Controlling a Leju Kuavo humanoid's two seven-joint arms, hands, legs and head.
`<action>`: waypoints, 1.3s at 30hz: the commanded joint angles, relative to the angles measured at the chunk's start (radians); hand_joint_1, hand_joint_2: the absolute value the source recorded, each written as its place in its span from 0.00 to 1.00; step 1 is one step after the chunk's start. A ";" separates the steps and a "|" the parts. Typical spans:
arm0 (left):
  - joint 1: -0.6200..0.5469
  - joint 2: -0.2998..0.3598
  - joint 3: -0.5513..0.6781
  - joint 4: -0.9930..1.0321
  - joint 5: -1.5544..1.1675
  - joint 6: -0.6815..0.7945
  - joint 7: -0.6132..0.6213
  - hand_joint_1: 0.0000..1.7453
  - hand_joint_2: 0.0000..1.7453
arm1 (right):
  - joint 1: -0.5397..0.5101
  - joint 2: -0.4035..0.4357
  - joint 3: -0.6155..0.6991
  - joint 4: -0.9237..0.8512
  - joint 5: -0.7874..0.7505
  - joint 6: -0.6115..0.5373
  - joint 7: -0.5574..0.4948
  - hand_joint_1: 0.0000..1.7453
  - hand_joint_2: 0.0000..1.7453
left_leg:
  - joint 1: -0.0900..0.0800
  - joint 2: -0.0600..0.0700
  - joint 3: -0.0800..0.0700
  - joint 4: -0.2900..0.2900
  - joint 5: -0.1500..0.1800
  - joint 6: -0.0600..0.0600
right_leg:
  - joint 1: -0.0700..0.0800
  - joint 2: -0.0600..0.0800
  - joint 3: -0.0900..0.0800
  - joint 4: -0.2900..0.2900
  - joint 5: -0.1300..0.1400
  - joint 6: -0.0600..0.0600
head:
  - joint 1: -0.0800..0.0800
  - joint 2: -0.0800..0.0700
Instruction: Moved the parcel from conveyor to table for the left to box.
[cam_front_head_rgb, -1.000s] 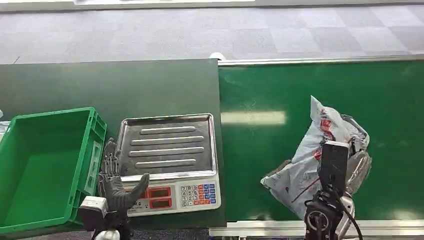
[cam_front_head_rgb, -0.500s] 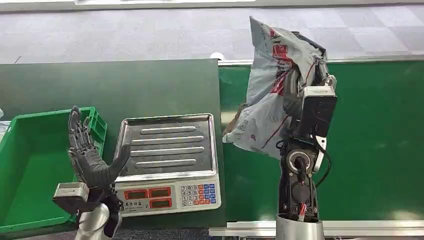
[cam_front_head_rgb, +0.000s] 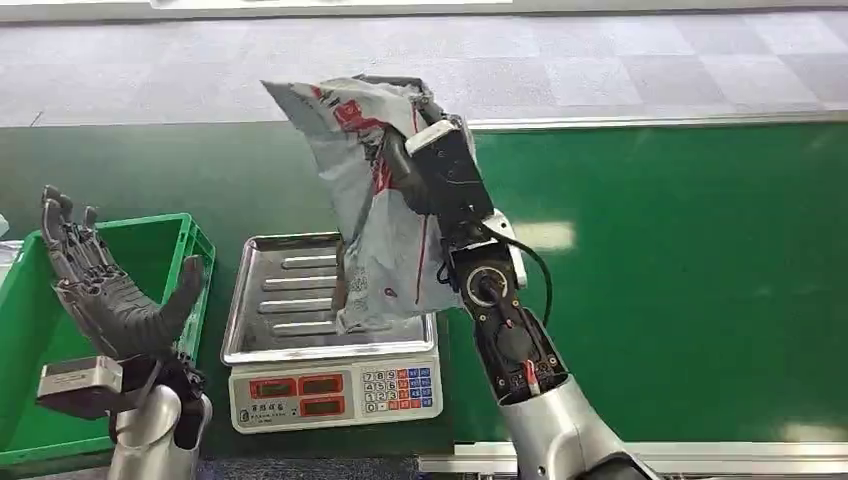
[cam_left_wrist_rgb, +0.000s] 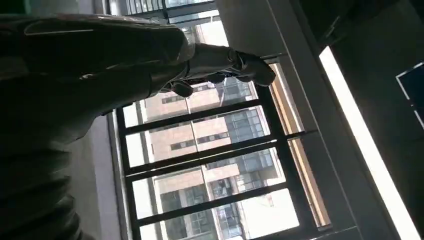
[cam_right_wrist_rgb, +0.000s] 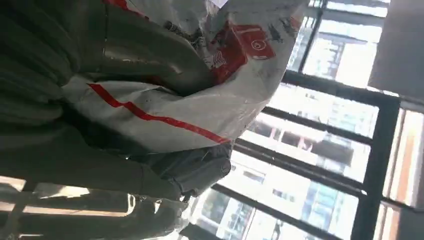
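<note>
The right robot hand grips the parcel above the scale; I hold the left robot hand open, ready.

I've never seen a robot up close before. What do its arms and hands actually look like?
Both arms are silver metal tubes. The right arm has a black section with round joint housings, small red fittings and a black cable looping alongside. The left hand is dark grey, ribbed and segmented like armour, with a thick thumb, above a boxy silver-grey wrist block. The right hand is also dark.

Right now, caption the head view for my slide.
Right hand holds grey parcel above the scale; left hand open.
</note>
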 joint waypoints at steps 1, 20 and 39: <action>-0.015 0.001 0.069 0.036 -0.006 -0.019 -0.003 0.00 1.00 | -0.093 0.010 0.166 0.296 -0.055 0.030 -0.044 1.00 1.00 | 0.000 0.002 0.001 0.000 0.000 0.000 | 0.000 0.003 0.000 0.000 0.000 0.000 | 0.000 0.000; 0.020 -0.008 0.091 0.046 -0.027 -0.017 -0.003 0.00 1.00 | -0.160 0.010 0.437 0.429 -0.348 -0.037 0.012 0.00 1.00 | 0.000 0.001 0.002 -0.001 0.000 0.001 | 0.000 0.002 0.001 -0.001 0.001 0.000 | 0.000 0.000; 0.054 -0.039 -0.002 0.171 -0.189 -0.103 -0.003 0.00 1.00 | -0.015 0.010 0.030 0.188 -0.041 -0.099 -0.098 0.00 1.00 | 0.000 0.000 0.001 0.000 0.000 0.000 | 0.000 0.000 0.000 -0.001 0.000 0.000 | 0.000 0.000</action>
